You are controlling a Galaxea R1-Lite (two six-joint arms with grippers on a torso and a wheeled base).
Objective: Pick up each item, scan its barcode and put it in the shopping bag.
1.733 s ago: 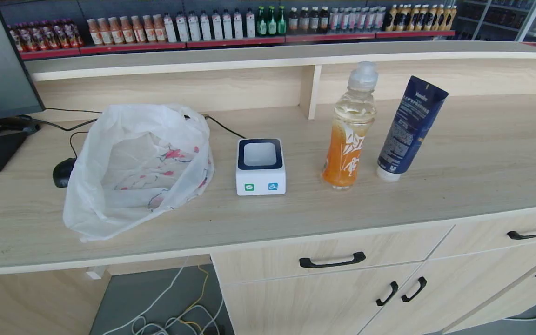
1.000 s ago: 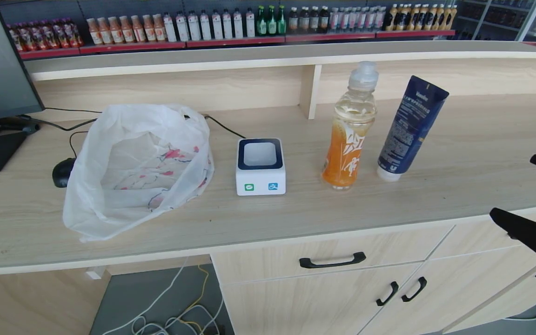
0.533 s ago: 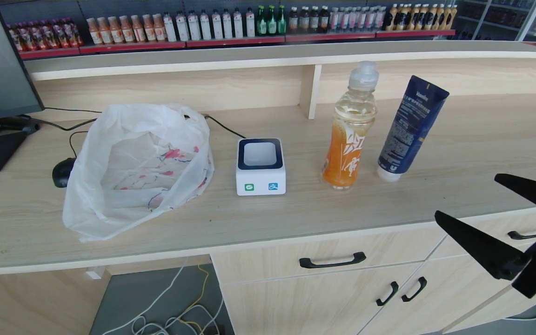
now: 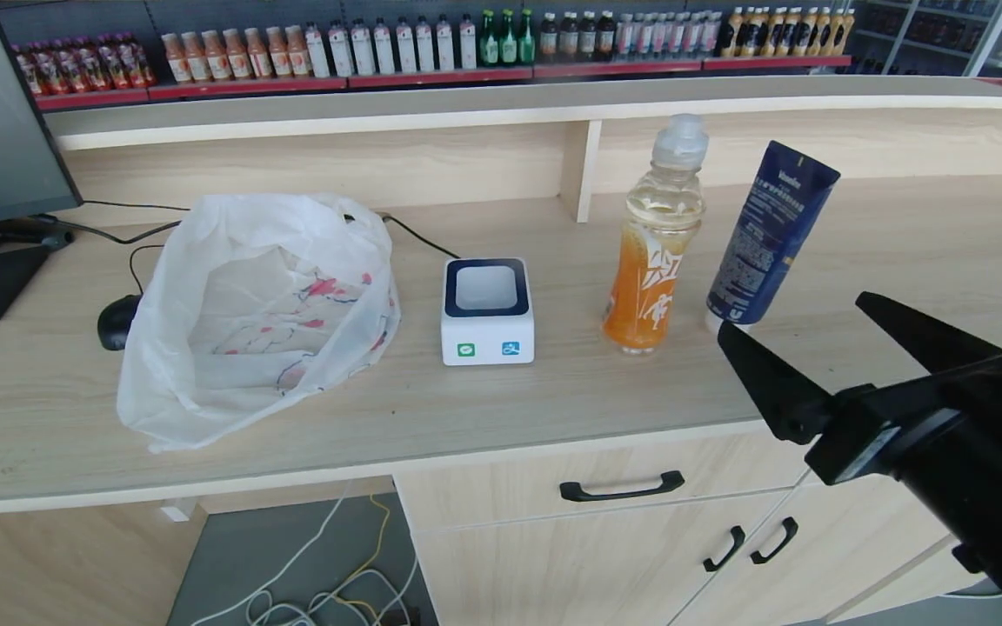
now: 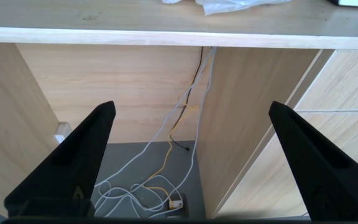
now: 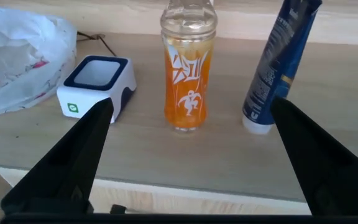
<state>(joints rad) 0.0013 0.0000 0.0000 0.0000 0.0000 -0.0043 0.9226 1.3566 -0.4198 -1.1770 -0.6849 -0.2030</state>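
Nothing is scanned or bagged yet, by my reading. The right gripper (image 4: pixel 792 315) hangs at the front edge of the desk (image 4: pixel 553 391), its fingers spread wide and empty, just in front of the blue tube (image 4: pixel 766 235). The tube and the orange bottle (image 4: pixel 651 278) stand upright side by side. To their left sit the scanner (image 4: pixel 487 309) and the open bag (image 4: pixel 257 313). The left wrist view gives the left gripper's (image 5: pixel 191 106) place: fingers wide and empty, low beneath the desk edge, facing cables (image 5: pixel 160 180) on the floor.

bottle (image 4: pixel 653 261) orange; tube (image 4: pixel 766 235) navy; bag (image 4: pixel 257 304) white, pink-patterned; scanner (image 4: pixel 486 310) white
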